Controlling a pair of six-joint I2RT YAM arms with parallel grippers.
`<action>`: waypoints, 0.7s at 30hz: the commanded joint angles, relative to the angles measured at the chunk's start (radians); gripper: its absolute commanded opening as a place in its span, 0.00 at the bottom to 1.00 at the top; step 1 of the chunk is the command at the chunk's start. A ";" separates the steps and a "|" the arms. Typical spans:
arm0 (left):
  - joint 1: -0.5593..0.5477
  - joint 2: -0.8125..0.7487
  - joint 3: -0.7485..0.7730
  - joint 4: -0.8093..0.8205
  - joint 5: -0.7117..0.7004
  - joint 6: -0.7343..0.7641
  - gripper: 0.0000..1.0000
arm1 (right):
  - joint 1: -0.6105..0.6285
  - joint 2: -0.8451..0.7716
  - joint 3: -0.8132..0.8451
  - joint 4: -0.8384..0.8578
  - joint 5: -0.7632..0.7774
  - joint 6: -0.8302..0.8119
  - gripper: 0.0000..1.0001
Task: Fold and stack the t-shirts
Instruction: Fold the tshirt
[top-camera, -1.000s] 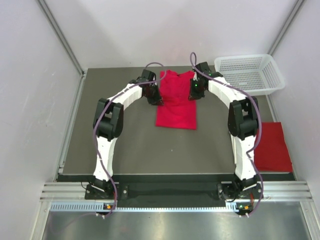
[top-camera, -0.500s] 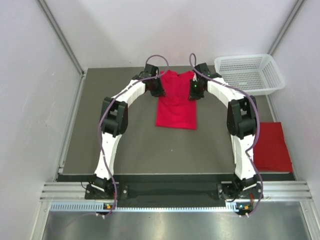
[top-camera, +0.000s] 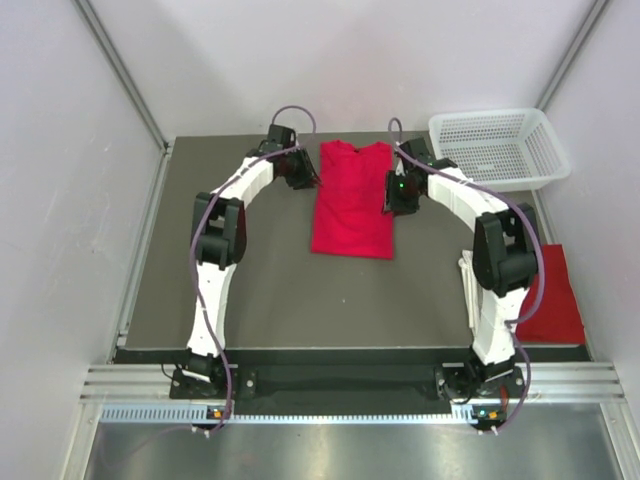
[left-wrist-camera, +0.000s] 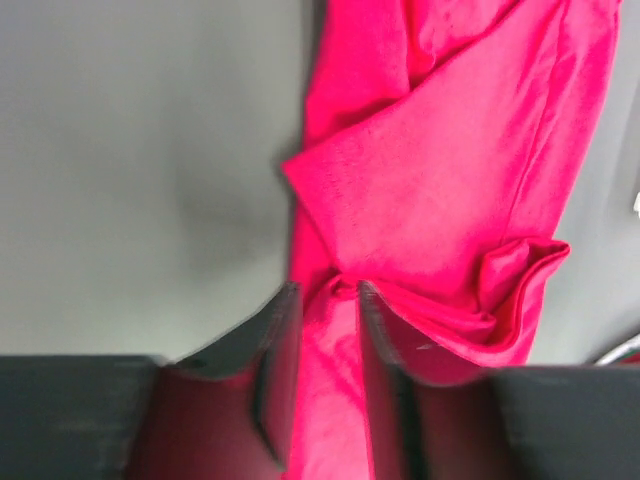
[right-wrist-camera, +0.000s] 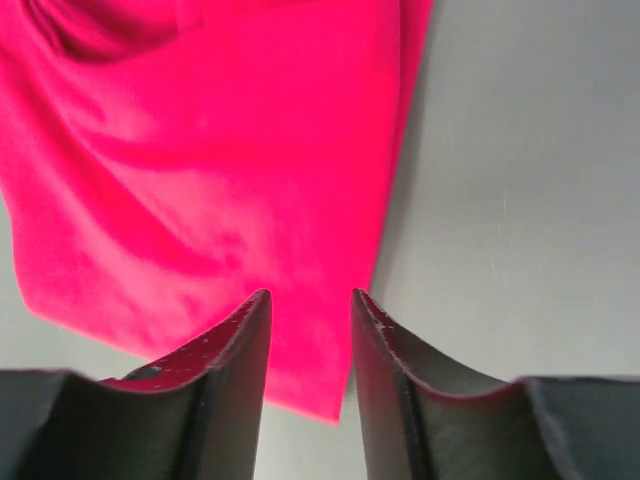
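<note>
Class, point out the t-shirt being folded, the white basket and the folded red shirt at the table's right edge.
t-shirt (top-camera: 352, 205): top view, mid-body.
white basket (top-camera: 548, 148): top view, right rim.
folded shirt (top-camera: 557, 305): top view, centre.
</note>
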 joint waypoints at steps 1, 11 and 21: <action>0.028 -0.153 0.017 -0.014 0.027 0.062 0.38 | 0.004 -0.129 -0.074 0.026 -0.020 -0.003 0.41; 0.011 -0.515 -0.586 0.025 0.050 0.122 0.49 | 0.012 -0.342 -0.432 0.143 -0.092 0.028 0.42; -0.029 -0.580 -0.826 0.139 0.104 0.114 0.49 | 0.027 -0.324 -0.513 0.237 -0.112 0.013 0.40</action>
